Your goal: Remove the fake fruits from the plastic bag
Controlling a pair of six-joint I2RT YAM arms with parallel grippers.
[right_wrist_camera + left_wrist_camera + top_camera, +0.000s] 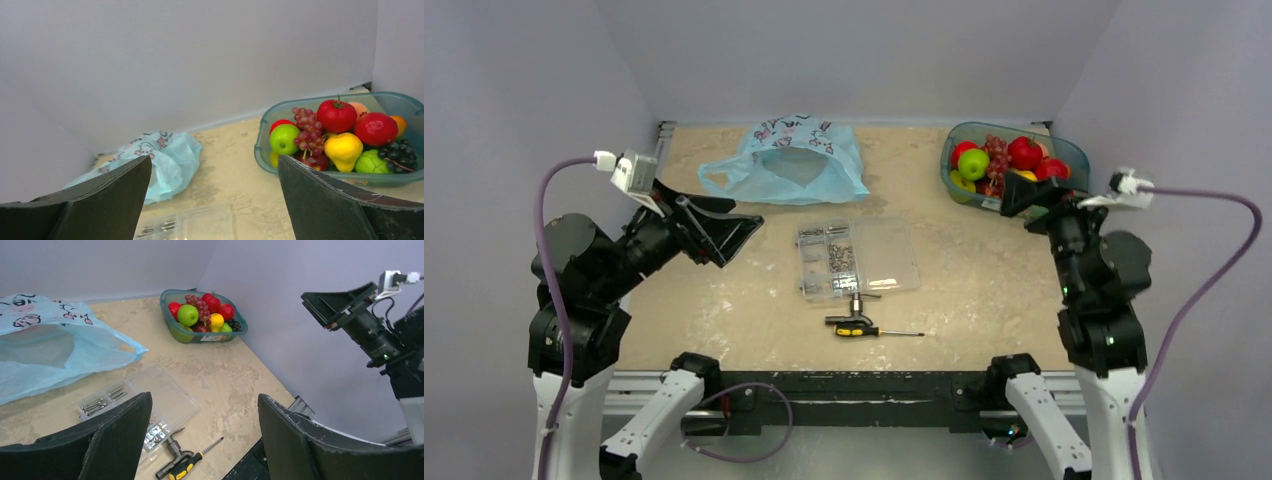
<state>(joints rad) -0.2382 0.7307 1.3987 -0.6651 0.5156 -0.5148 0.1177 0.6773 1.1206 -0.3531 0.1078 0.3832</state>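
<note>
Fruits (999,160) lie heaped in the teal tub (1074,152) at the far right corner of the surface (964,290): a green apple (972,163), a grape bunch (996,152), red round ones (1025,153) and a yellow one beside them, piled together so none can roll off. The bag (789,165) lies well apart from them, at the far edge left of the middle, slumped flat with a loop handle trailing toward the left. No lump shows through its thin blue film, so it looks emptied, though a fold could hide something small. The right claw (215,165) is raised high, well above and short of the tub, spread wide and pinching nothing, which fits an arm drawn back from the pile. The left claw (204,405) is spread too and empty, raised over the left side of the surface and aimed across it, near the bag but not touching it. Between the arms sit a clear box of screws (856,258) and a screwdriver (864,330), neither part of the job. By my reading the task is done or all but done.
</note>
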